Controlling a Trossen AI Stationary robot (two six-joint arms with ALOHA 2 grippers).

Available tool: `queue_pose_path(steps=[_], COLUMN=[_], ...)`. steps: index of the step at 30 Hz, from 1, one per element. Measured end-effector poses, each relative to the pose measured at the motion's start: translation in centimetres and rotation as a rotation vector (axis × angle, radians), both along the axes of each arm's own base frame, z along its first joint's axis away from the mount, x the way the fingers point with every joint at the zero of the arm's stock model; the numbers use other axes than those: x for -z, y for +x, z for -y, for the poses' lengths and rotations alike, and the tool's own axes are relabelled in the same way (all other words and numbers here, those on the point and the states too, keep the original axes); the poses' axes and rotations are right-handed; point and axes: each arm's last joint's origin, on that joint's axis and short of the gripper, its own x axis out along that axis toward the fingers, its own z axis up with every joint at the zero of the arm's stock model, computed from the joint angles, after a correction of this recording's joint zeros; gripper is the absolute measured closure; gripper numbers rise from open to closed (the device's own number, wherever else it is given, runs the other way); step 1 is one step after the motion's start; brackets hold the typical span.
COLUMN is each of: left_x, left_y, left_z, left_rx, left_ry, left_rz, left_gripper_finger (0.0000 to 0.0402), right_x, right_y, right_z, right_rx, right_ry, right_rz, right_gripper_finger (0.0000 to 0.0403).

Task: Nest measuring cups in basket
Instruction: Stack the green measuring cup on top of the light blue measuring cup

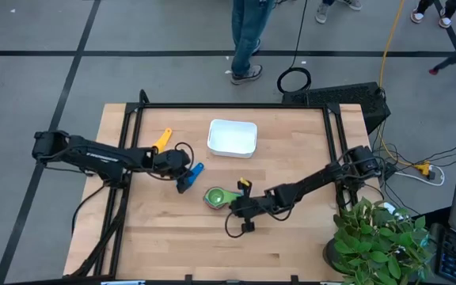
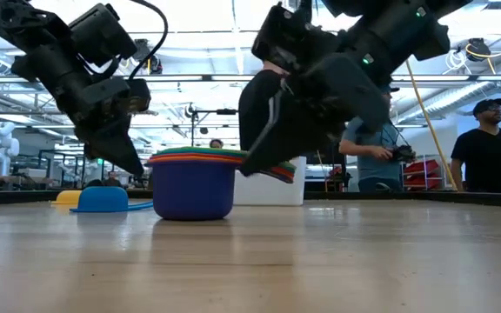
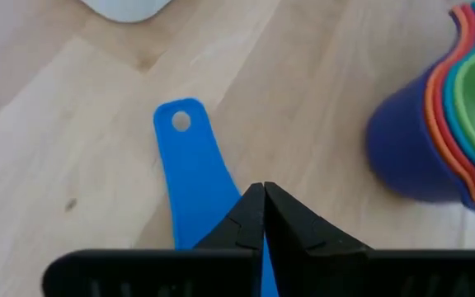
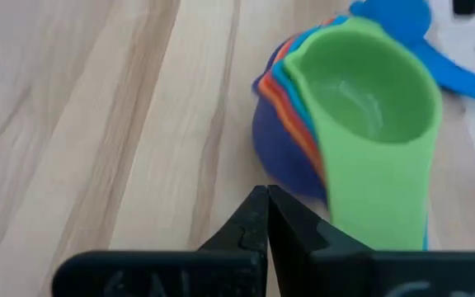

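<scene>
On the table, blue cup (image 3: 192, 177) lies handle toward basket (image 1: 232, 137).

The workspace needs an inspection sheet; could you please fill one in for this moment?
Surface: wooden table, bare in front.
Job's things: nested stack of cups, green on top, on the table; blue cup and yellow cup loose; basket empty.
Clutter: nothing seen.
Grippers: left gripper shut over the blue cup's handle; right gripper shut beside the stack.
Cables: yellow cable on the floor.
Surroundings: potted plant; person behind the table.
</scene>
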Motion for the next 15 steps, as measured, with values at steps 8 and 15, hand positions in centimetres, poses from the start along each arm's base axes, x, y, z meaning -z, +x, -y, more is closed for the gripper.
queue_pose_path(steps=[8, 15], left_x=[-1.3, -1.4], left_y=[-1.5, -1.6], left_z=[0.6, 1.6], left_rx=[0.089, 0.099], left_ry=[0.016, 0.081], left_rz=[-0.095, -0.109], left_gripper_finger=[0.0305, 0.0179], right_x=[-0.4, -2.2], right_y=[-0.7, -1.7], right_z=[-0.3, 1.0], right_rx=[-0.001, 0.041], right_ry=[-0.005, -0.082], right_rz=[-0.039, -0.083], right_gripper_finger=[0.0403, 0.0403])
